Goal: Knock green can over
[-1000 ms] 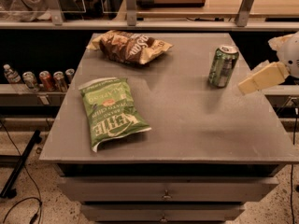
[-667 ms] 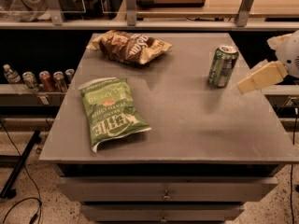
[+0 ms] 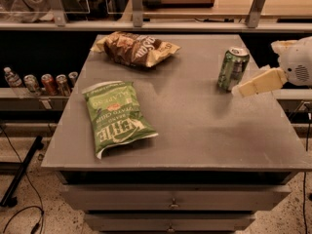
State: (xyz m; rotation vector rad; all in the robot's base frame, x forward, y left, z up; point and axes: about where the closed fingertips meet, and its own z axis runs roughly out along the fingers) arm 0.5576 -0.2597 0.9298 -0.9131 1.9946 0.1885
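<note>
The green can (image 3: 232, 68) stands upright near the right edge of the grey table (image 3: 195, 130), shiny green with a silver top rim. My gripper (image 3: 248, 87) reaches in from the right edge of the view, its pale finger pointing left with the tip just right of the can's base, close to it. Whether it touches the can cannot be told. The white wrist body (image 3: 297, 62) sits behind it at the far right.
A flat green chip bag (image 3: 117, 116) lies at the table's left front. A brown chip bag (image 3: 136, 48) lies at the back. Several small cans and a bottle (image 3: 41, 82) stand on a low shelf to the left. Drawers sit below the tabletop.
</note>
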